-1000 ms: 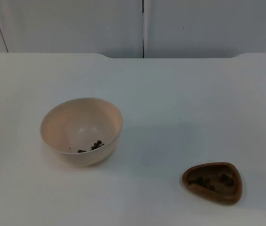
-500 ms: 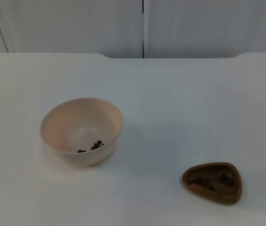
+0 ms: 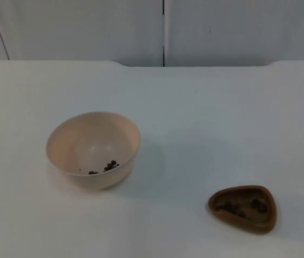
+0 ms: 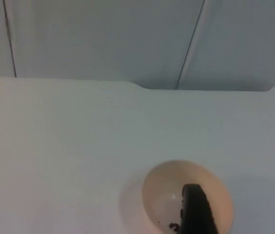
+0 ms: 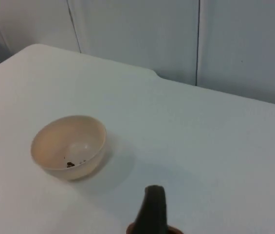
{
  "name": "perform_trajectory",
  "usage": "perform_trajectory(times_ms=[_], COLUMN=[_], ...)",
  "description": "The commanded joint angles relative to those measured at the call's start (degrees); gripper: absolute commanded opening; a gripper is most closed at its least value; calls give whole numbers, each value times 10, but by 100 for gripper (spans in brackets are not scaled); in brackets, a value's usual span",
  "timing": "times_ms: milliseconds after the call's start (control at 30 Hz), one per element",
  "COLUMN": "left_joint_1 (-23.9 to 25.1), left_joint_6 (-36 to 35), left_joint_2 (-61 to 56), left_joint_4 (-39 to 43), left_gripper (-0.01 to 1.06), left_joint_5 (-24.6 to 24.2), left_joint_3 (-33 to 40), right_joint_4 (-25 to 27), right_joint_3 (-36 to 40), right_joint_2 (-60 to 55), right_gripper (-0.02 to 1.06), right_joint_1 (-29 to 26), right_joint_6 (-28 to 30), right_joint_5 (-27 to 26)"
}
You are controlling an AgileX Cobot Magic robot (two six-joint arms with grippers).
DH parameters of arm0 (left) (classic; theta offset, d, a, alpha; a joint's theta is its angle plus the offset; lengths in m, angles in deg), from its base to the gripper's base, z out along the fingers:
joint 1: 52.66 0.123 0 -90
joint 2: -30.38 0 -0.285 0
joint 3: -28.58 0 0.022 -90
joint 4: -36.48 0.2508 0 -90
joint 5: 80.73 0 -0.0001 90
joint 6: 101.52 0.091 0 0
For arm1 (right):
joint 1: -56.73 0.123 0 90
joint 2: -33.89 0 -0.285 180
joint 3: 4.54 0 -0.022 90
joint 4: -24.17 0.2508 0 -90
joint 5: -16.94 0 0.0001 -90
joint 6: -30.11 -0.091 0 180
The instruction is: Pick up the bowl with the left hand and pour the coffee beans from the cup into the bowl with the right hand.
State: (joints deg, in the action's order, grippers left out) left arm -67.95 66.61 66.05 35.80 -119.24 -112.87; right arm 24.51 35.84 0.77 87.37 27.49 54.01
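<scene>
Nothing on the counter has shifted against the earlier top pictures: bowl and cup sit where they were, and only the soft shadow beside the bowl looks to have drifted a little, which suggests the arms are moving overhead.

From the left wrist view, the left gripper (image 4: 195, 214) hangs above the counter with one black fingertip hiding part of the bowl's inside; how wide its jaws are, I cannot tell. From the right wrist view, the right gripper (image 5: 153, 212) hovers high above the counter, well clear of the cup, one dark fingertip in front of it; the state of its jaws I cannot tell either. Neither touches anything.

Outward from there, the round cream plastic bowl (image 3: 93, 149) stands upright on the white counter (image 3: 205, 118), on the left arm's side, with a small cluster of dark coffee beans (image 3: 107, 167) lying against its near inner wall. Well apart from it, toward the right arm's side and nearer the camera, sits the low brown rounded-triangular cup (image 3: 243, 208), upright, with dark beans dimly visible inside. Behind both, the counter ends at the grey partition wall (image 3: 87, 29).

In my judgement the task is at its very start: the bowl is not yet lifted, the cup not yet grasped, and both arms appear to be lining up over their own targets.
</scene>
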Motion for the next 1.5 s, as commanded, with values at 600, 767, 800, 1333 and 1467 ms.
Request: perform_trajectory(times_ms=[600, 767, 800, 1333, 1467], left_joint_1=[1, 1, 1, 1, 1], left_joint_6=[12, 28, 28, 63, 89], left_joint_2=[-198, -242, -242, -279, -279], left_joint_4=[24, 24, 24, 19, 12], left_gripper=[50, 50, 50, 50, 50], left_joint_5=[-96, -119, -119, -197, -232], left_joint_3=[100, 104, 104, 88, 101], right_joint_4=[-3, -3, -3, 0, 0], right_joint_3=[34, 34, 34, 73, 73], right_joint_2=[230, 253, 253, 253, 253], right_gripper=[69, 69, 69, 69, 69], right_joint_1=[-1, -1, -1, -1, -1], right_joint_6=[57, 64, 64, 64, 64], right_joint_5=[219, 236, 236, 247, 247])
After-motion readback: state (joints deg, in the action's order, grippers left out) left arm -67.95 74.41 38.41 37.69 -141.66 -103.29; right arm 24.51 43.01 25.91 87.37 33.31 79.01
